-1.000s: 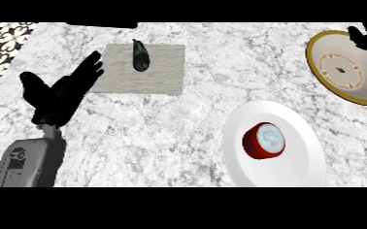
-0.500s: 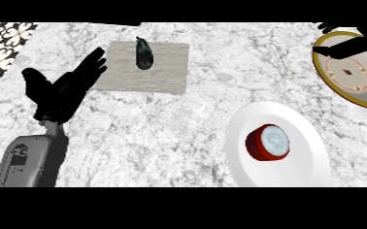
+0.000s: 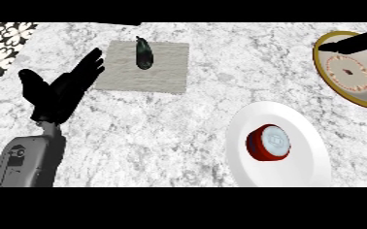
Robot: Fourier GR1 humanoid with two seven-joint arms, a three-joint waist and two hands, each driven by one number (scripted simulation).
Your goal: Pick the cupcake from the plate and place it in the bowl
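Readable text: none could be made out anywhere on the counter.
Marking on forearm (image 3: 27,162): a small dark panel showed on the grey casing, too small to read.
Labels, brands, numbers: none were legible.

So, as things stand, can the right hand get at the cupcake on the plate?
Probably yes: the right hand hovers over the bowl, and nothing stands between it and the cupcake on the plate.
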